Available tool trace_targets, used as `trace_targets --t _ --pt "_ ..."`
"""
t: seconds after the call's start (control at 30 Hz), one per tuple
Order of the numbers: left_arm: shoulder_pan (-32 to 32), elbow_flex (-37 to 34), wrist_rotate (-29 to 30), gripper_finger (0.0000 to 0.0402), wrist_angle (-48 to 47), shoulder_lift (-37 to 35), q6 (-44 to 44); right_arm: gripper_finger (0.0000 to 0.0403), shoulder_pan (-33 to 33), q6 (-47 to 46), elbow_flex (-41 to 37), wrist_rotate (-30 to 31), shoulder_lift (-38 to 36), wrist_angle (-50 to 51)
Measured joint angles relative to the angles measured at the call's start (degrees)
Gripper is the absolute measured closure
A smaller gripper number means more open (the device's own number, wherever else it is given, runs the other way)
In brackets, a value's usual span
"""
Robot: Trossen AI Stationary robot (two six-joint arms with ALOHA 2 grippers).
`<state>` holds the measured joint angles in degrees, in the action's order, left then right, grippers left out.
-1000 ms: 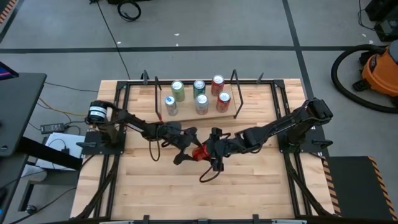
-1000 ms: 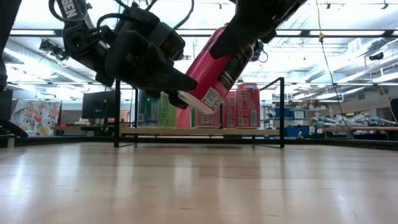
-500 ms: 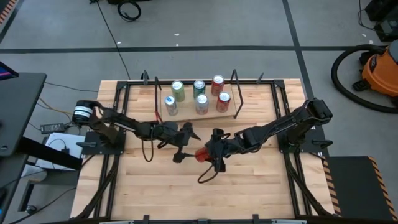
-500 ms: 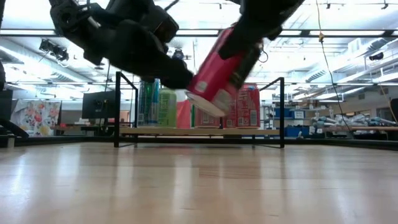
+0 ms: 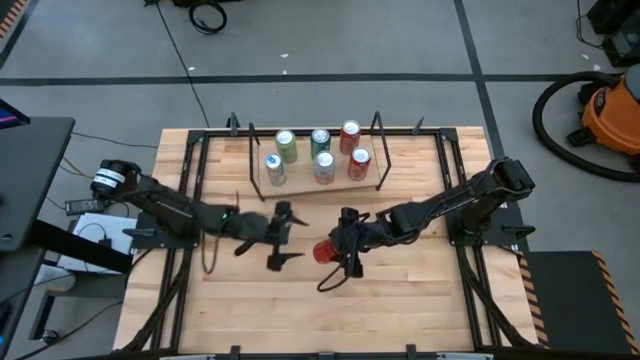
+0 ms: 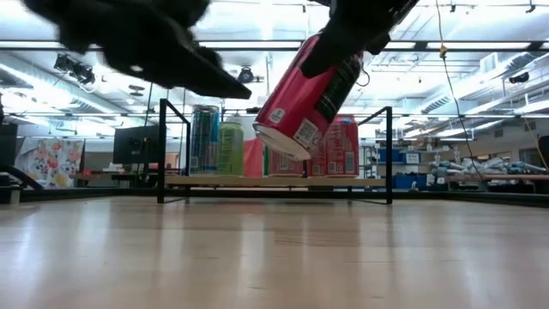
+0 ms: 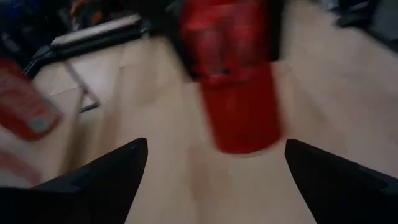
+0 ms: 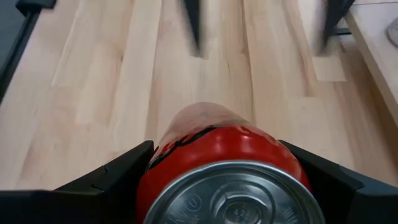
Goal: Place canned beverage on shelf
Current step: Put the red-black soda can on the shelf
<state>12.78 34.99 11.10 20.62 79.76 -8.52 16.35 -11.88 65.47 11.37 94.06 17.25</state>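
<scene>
- While the red can (image 5: 322,250) hangs tilted above the tabletop (image 5: 400,300), in front of the shelf (image 5: 340,182) and clear of it, the task reads as roughly half done: the can is lifted but not yet shelved.
- Right gripper (image 5: 338,250): clamped on the can, one finger at each side, as its wrist view shows (image 8: 227,168).
- Left gripper (image 5: 280,236): fingers spread wide and empty, beside the can on the side away from the right arm, not touching it.
- Shelf load: six cans (image 5: 321,142) stand upright in two rows, green and silver toward one end, red toward the other.
- Remaining, by my judgement: carry the can to the shelf, turn it upright, set it in a free spot, let go.
- Obstacles: the black rod uprights (image 6: 390,154) at each shelf end and the standing cans narrow the approach; free plank seems to lie mostly along the front edge.
- Beyond the table: an orange vacuum (image 5: 612,110) on the floor, well away from the shelf.
</scene>
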Motion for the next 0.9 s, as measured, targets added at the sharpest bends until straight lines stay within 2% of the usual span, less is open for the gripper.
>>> trace_targets --t 0.07,0.17,0.23,0.5,0.7,0.9 --pt "2.8 -3.5 2.2 0.001 5.3 -0.1 0.7 0.008 -0.5 0.0 0.0 -0.8 0.0 -0.9" --pt "7.2 -9.2 8.4 0.001 12.2 -0.8 1.8 0.008 -1.3 0.2 0.2 -1.0 0.2 -2.5" --pt "10.1 -10.7 11.9 0.001 15.8 -1.7 1.9 0.008 -2.1 1.3 1.2 -1.2 0.8 -1.6" --pt "18.7 -11.5 26.0 0.001 8.4 -5.5 0.1 0.008 -7.0 5.9 11.0 -4.0 5.3 3.4" --pt "19.9 -15.7 26.2 0.001 8.8 -7.9 2.7 0.008 -9.9 9.4 19.2 -4.5 8.9 9.1" --pt "17.9 -19.3 22.1 0.001 12.4 -8.2 4.9 0.008 -13.8 12.1 27.0 -5.7 13.0 15.0"
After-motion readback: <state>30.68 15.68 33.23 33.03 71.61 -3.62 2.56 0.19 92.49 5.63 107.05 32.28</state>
